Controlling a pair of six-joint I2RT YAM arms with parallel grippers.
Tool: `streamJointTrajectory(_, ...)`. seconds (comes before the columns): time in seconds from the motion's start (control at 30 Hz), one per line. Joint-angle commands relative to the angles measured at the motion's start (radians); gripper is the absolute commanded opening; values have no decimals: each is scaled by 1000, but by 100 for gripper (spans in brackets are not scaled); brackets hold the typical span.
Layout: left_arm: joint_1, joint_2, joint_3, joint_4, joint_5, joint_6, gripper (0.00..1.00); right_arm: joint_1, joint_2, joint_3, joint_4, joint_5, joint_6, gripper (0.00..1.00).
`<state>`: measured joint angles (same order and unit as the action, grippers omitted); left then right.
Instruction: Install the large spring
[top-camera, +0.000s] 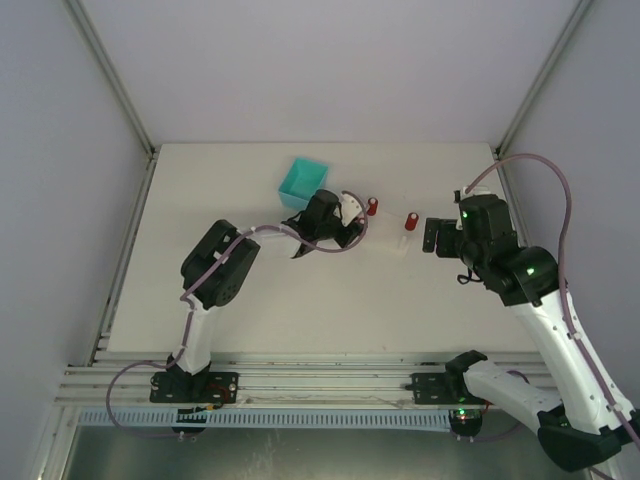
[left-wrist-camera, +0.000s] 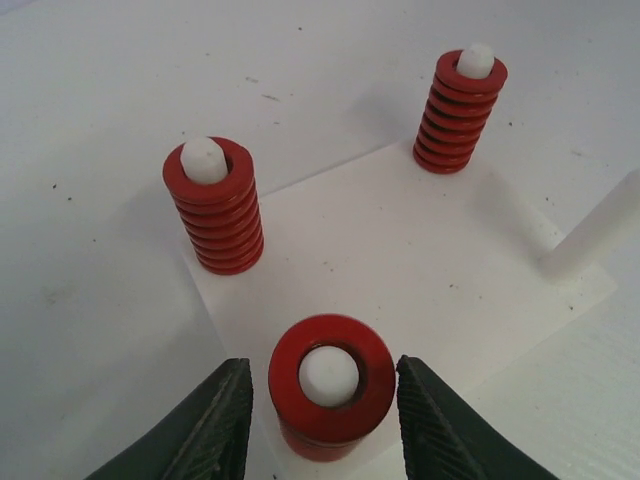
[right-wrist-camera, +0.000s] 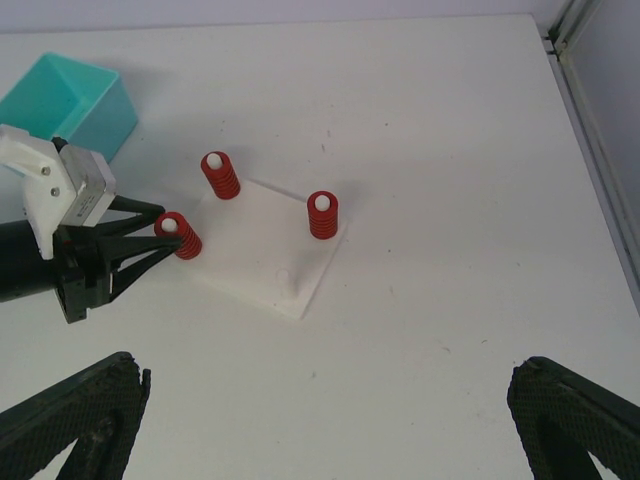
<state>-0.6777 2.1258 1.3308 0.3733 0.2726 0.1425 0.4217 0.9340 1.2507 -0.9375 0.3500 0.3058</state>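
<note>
Left wrist view, 6 o'clock: left end effector (left-wrist-camera: 322, 385) is straddling the large spring (right-wrist-camera: 180, 238). Fingers are standing apart, not clamping; a sliver of counter is showing on the left side, while the right pad is sitting at or against the coil.

The spring is sitting over its white peg (left-wrist-camera: 328, 375) at the near corner of the white base plate (left-wrist-camera: 400, 250); the peg tip is showing through the top coil. Seating depth cannot be read here.

Toward 10 and 1 o'clock, two more red springs (left-wrist-camera: 213, 205) (left-wrist-camera: 460, 100) are occupying their pegs. At 3 o'clock a bare peg (left-wrist-camera: 600, 235) is standing empty.

Right end effector (right-wrist-camera: 325, 430) is hovering well apart from the plate, fingers wide apart, holding nothing. A teal bin (top-camera: 303, 182) is lying beyond the left arm at 12 o'clock.

Risks, judged:
- The right pad is rubbing the coil, so a retreat could lift or cock the spring on its peg.
- The plate is looking unfixed, so a sideways pull could slide it.
</note>
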Motion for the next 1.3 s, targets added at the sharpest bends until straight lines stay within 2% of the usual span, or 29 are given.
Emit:
streamJointTrajectory(0.0,5,-10,-3,43,17,-3,45,-1,-7,28,-16,6,-8,99)
streamJointTrajectory(0.2,6,-78,-2,1,22,-42,48,-2,-14,21,-14,1,9,99)
streamJointTrajectory(0.3,8,-168,-8,-57,-48,-117,48,-1,-16,19,-24,0,27,99)
streamJointTrajectory(0.4,21,-242,22,-182,-164,-223,46,-1,-17,11,-44,-8,46,99)
streamJointTrajectory(0.53,63,-253,118,-388,-274,-264,40,-1,-51,-9,-77,-2,90,99)
streamJointTrajectory(0.63,129,-197,235,-522,-277,-271,37,-2,-51,-11,-95,-12,109,99)
streamJointTrajectory(0.77,234,-59,456,-712,-159,-291,35,-1,-37,8,-112,-21,107,99)
streamJointTrajectory(0.87,268,53,675,-860,-125,-264,35,-1,-31,28,-124,-14,100,99)
streamJointTrajectory(0.97,280,145,817,-973,-125,-230,36,-1,17,50,-136,-12,95,99)
streamJointTrajectory(1.07,300,215,895,-1019,-76,-224,36,-1,45,76,-143,-10,91,99)
streamJointTrajectory(1.27,308,263,923,-1006,-58,-206,37,-1,115,110,-139,-11,86,99)
